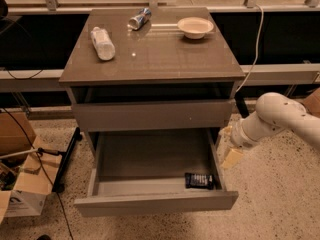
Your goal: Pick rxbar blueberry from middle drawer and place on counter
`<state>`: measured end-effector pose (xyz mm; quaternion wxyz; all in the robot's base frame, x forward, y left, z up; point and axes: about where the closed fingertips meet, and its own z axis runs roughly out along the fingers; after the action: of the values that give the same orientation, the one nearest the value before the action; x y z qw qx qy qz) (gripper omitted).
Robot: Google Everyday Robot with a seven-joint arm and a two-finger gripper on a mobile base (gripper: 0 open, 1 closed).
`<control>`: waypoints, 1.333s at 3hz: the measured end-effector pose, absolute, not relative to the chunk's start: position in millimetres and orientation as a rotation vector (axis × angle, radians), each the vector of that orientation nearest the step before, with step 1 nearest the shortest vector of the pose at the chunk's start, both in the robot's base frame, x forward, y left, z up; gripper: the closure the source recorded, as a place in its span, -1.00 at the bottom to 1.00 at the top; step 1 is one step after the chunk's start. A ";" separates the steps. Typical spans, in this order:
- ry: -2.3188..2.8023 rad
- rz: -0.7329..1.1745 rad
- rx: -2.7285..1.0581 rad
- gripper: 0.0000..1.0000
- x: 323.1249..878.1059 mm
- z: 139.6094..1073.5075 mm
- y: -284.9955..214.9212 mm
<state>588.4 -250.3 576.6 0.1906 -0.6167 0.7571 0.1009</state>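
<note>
The rxbar blueberry [199, 180], a small dark bar with pale print, lies flat in the front right corner of the middle drawer [150, 158]. That drawer is pulled out, showing its grey floor and plain front panel. The counter [165, 54] is the glossy grey-brown top of the cabinet. My gripper [228, 149], on the white arm coming from the right, hangs just outside the drawer's right wall, above and to the right of the bar. It holds nothing that I can see.
On the counter lie a clear plastic bottle [102, 43], a crushed silver-blue can [139, 19] and a pale bowl [195, 27]. A shut grey drawer front [152, 115] sits above the open one. Cardboard boxes [20, 196] and cables lie on the floor at left.
</note>
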 end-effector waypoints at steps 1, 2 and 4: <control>2.142 0.356 -1.707 -0.98 596.9 533.5 -255.5; 2.159 0.466 -1.668 -1.00 603.4 477.7 -255.3; 2.148 0.512 -1.665 -1.00 605.9 450.4 -245.8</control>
<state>605.9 -245.8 450.4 0.1868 -0.5916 0.7629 0.1818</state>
